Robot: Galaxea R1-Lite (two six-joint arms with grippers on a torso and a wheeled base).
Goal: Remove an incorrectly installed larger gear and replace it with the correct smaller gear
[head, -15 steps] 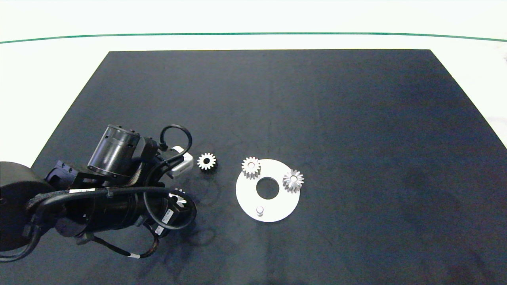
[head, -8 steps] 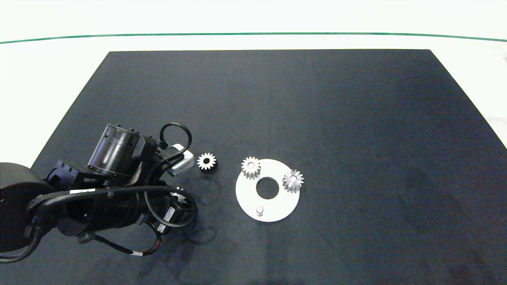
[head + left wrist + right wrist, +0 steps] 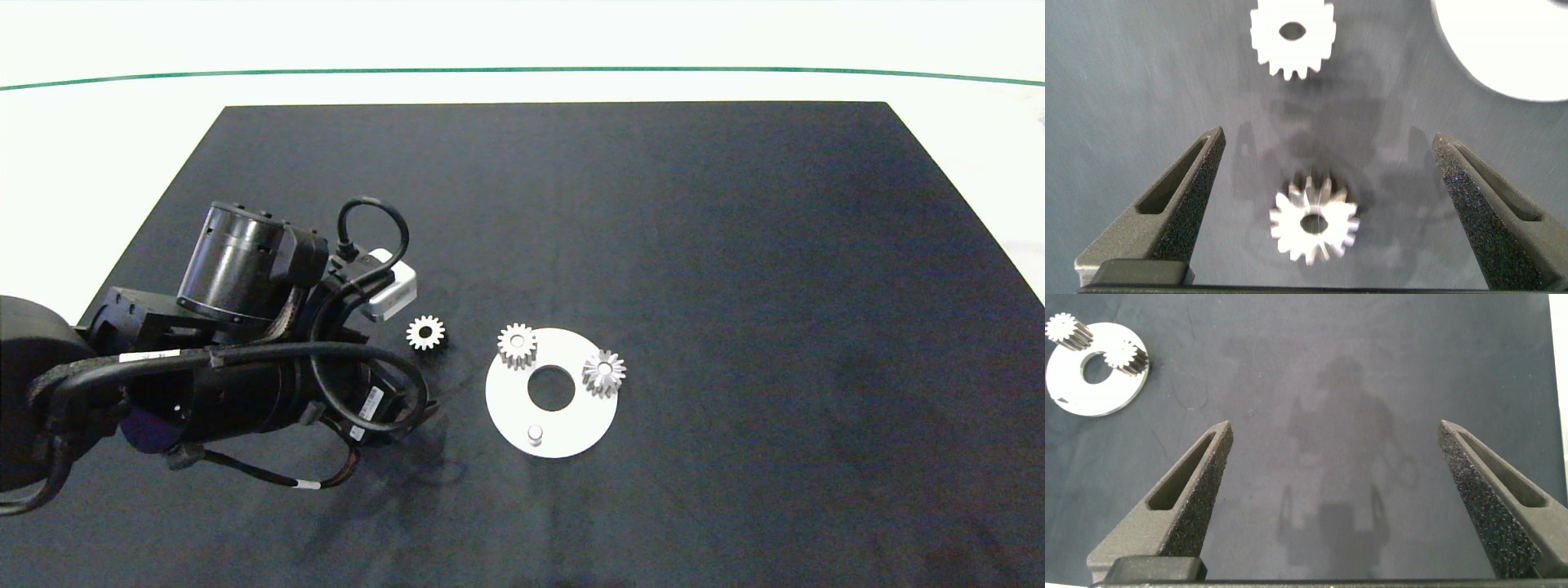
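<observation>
left gripper [image 3: 1327, 159]: jaws wide open, holding nothing, larger gear [image 3: 1314, 226] lying between them
smaller gear [image 3: 425, 332]: on surface, left of plate [image 3: 571, 425]
right gripper [image 3: 1343, 449]: jaws spread, empty

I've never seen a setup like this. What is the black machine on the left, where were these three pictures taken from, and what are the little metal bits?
The black machine is a robot's left arm, seen from a camera overhead. The other two pictures come from cameras on each wrist, looking out between two grey fingers. On the dark mat lies a white disc with two small gears on it and one bare peg. A smaller gear lies loose beside the disc. The left gripper is open over the larger gear, which lies on the mat, not gripped. The right gripper is open over bare mat, holding nothing.
</observation>
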